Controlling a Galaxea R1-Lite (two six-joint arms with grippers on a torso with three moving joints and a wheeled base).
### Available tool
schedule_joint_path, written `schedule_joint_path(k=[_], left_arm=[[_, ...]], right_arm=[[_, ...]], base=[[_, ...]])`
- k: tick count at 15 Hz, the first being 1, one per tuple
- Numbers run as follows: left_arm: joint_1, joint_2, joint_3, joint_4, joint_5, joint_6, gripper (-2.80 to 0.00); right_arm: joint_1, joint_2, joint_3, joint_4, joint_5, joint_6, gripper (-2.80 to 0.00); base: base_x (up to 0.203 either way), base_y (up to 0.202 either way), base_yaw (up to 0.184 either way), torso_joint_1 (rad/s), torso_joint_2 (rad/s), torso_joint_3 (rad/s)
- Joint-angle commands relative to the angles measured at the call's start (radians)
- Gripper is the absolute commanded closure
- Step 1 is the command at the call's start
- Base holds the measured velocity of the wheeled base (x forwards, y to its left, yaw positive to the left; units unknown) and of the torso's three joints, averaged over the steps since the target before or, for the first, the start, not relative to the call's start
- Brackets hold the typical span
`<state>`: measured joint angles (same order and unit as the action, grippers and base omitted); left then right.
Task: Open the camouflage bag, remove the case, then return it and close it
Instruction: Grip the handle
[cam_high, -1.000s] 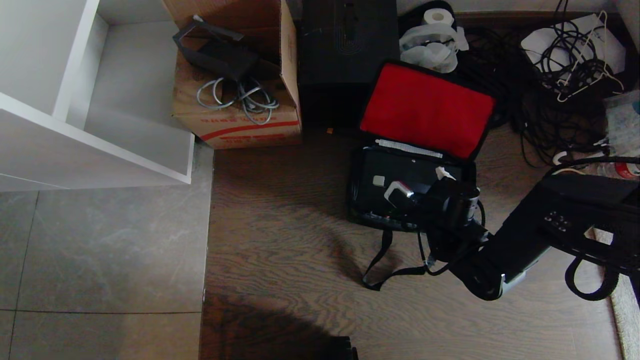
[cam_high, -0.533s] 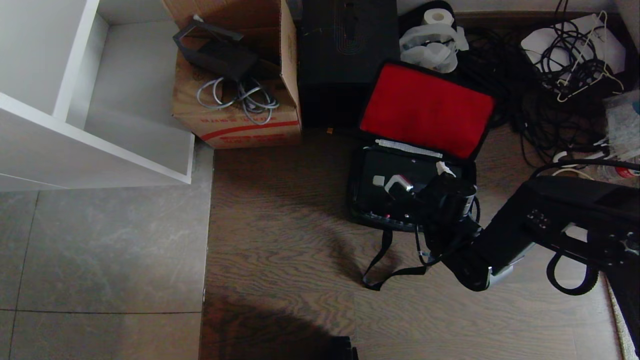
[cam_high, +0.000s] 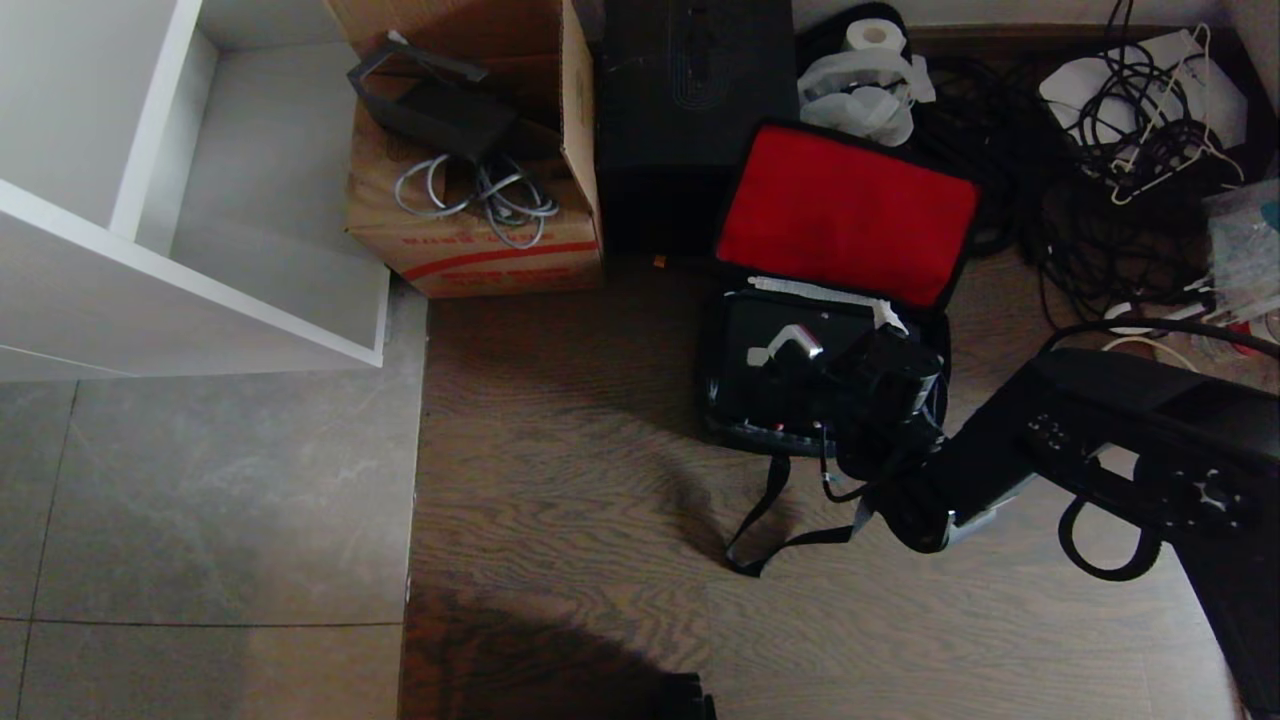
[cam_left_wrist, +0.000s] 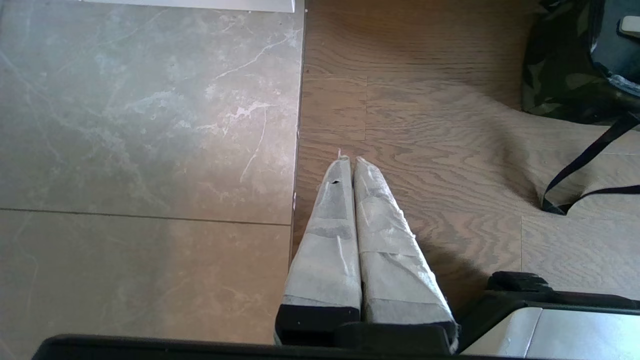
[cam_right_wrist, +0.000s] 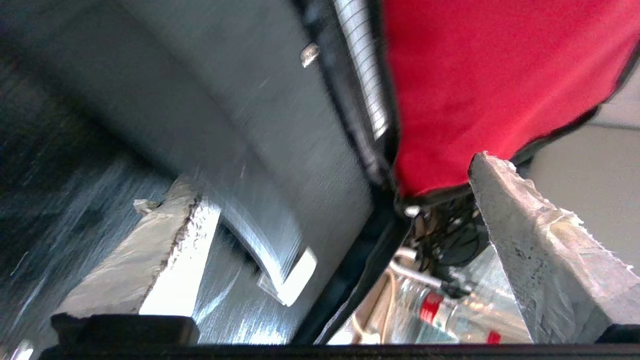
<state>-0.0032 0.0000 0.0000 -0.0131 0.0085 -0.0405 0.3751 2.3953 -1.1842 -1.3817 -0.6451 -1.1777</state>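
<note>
The camouflage bag (cam_high: 722, 425) lies open on the wooden floor, its red-lined lid (cam_high: 845, 215) standing up behind it. Inside lies the flat black case (cam_high: 765, 385). My right gripper (cam_high: 835, 335) hovers low over the case's far half, open. In the right wrist view the right gripper (cam_right_wrist: 315, 182) spans the case (cam_right_wrist: 200, 100); the case's handle (cam_right_wrist: 260, 235) with its silver bracket (cam_right_wrist: 297, 277) sits between the taped fingers (cam_right_wrist: 165, 250), ungripped. The left gripper (cam_left_wrist: 348, 160) is parked over the floor, shut and empty, with the bag's camouflage side (cam_left_wrist: 550, 75) off to one side.
The bag's black strap (cam_high: 770, 530) trails on the floor in front. A tall black box (cam_high: 690, 110) and a brown carton (cam_high: 470, 230) stand behind and left of the bag. Tangled cables (cam_high: 1100, 170) lie to the right, a white shelf unit (cam_high: 180, 250) to the left.
My right arm has pushed farther in over the case, toward the lid's hinge. Its fingers stay wide apart. The left arm has not moved.
</note>
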Motion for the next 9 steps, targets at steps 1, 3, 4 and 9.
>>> schedule_joint_path(k=[1, 3, 4, 9], left_arm=[[0.000, 0.000, 0.001, -0.001, 0.001, -0.001, 0.00], [0.000, 0.000, 0.001, -0.001, 0.001, -0.001, 0.00], [0.000, 0.000, 0.001, -0.001, 0.001, -0.001, 0.00], [0.000, 0.000, 0.002, -0.001, 0.001, -0.001, 0.00]], right_arm=[[-0.008, 0.017, -0.049, -0.003, -0.006, -0.007, -2.80], [-0.009, 0.018, -0.074, 0.006, -0.027, -0.007, -2.80], [-0.009, 0.020, -0.071, 0.007, -0.028, -0.005, -2.80], [-0.008, 0.038, -0.046, 0.001, -0.025, 0.022, -2.80]], base=[[0.000, 0.000, 0.000, 0.000, 0.00, 0.000], [0.000, 0.000, 0.000, 0.000, 0.00, 0.000], [0.000, 0.000, 0.000, 0.000, 0.00, 0.000], [0.000, 0.000, 0.000, 0.000, 0.00, 0.000]])
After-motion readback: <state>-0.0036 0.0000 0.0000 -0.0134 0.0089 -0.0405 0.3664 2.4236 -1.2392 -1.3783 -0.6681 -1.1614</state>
